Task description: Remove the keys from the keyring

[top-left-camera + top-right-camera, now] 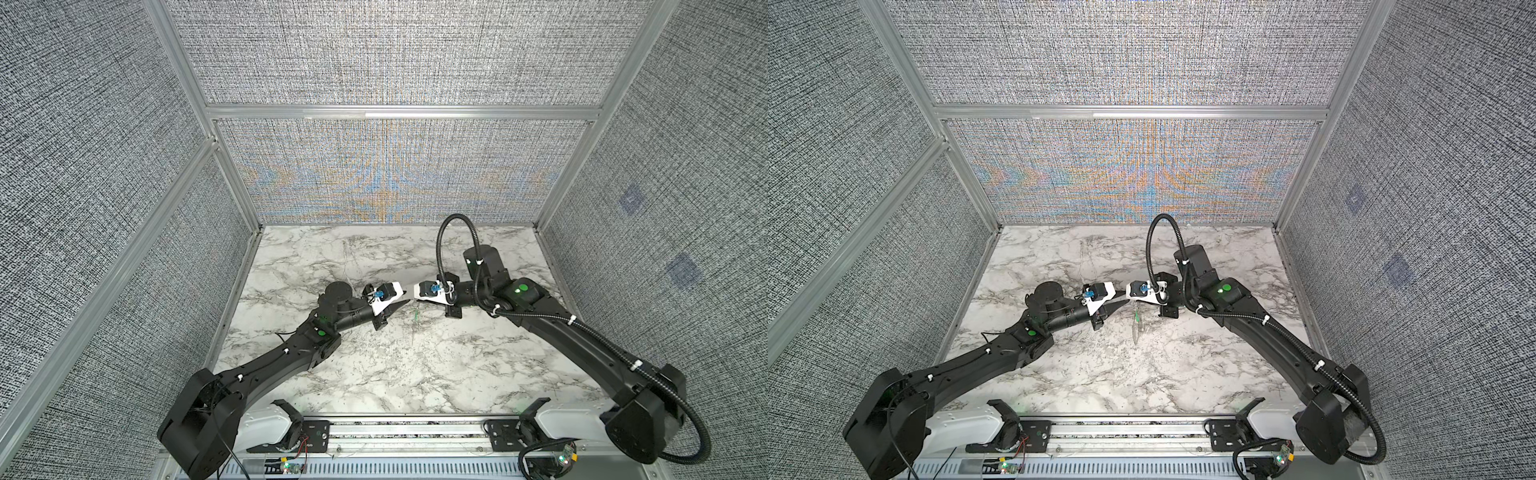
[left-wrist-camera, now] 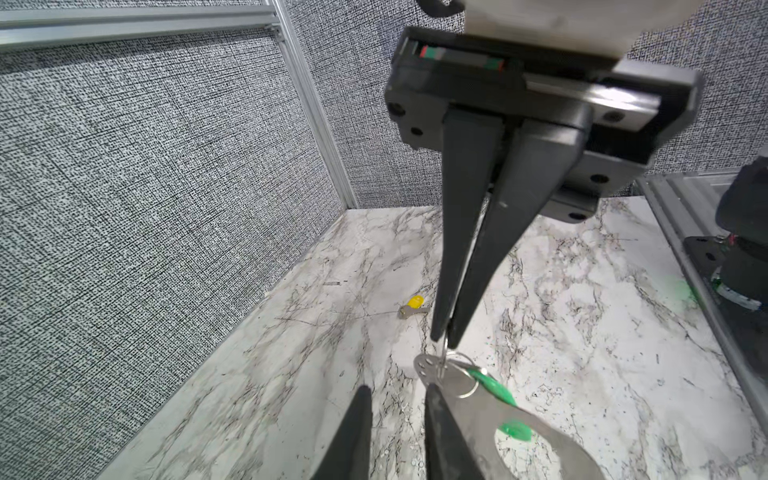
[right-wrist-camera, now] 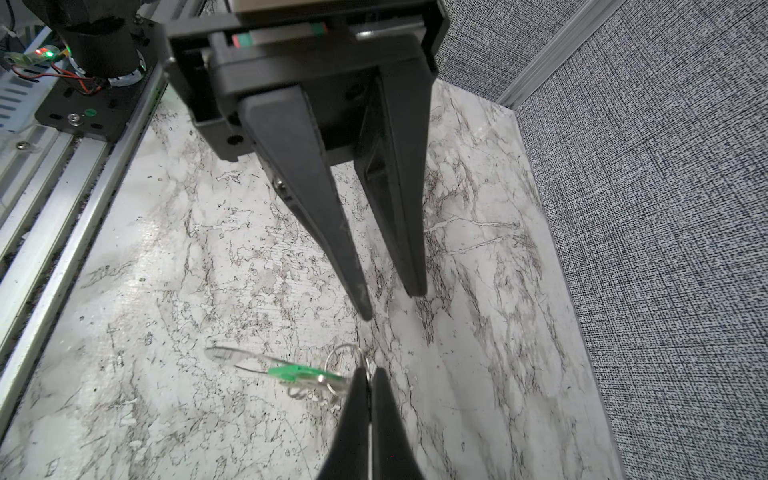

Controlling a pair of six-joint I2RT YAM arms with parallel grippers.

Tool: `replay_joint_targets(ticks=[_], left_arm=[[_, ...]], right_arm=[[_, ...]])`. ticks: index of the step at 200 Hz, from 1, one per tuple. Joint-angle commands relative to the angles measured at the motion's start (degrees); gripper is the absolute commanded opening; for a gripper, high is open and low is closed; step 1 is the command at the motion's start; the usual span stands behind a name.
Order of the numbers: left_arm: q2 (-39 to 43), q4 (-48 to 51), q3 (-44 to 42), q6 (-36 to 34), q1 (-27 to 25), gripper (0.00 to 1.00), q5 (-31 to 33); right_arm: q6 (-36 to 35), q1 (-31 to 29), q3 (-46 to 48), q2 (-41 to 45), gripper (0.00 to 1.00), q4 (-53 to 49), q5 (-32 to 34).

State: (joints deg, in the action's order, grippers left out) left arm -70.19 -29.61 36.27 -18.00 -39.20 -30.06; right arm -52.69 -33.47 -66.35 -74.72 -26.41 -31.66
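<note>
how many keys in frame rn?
2. The yellow-tagged key lies loose on the table; the green-tagged key hangs on the keyring, pinched by the right gripper. More could hide behind the fingers.

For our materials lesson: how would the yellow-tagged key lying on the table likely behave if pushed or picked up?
The yellow-tagged key lies flat on the smooth-looking marble table, so it would probably slide, not roll. It looks small and thin, so it is likely light and stiff, but awkward to pinch off the surface.
</note>
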Motion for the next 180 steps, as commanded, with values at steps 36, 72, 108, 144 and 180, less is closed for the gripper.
replay_joint_targets(ticks=[36,72,108,144,180], left_arm=[[-0.8,7.1,3.6,-6.3,-1.6,0.23,-0.3],[-1.3,7.5,4.2,-6.3,-1.8,0.2,0.4],[-1.7,7.9,4.6,-6.4,-2.2,0.19,0.5],[-1.8,7.4,4.6,-6.5,-2.5,0.15,0.1],[-1.7,6.1,4.4,-5.6,-2.5,0.09,-1.4]], right_arm=[[0.2,0.0,-1.5,-0.6,0.0,-1.3,-2.0],[0.3,0.1,-1.6,-0.7,0.0,-1.7,-2.5],[0.3,0.0,-1.8,-0.9,0.0,-1.8,-3.5],[0.2,0.0,-1.9,-1.2,0.0,-1.7,-3.8],[0.0,0.1,-1.9,-1.4,0.0,-1.6,-3.8]])
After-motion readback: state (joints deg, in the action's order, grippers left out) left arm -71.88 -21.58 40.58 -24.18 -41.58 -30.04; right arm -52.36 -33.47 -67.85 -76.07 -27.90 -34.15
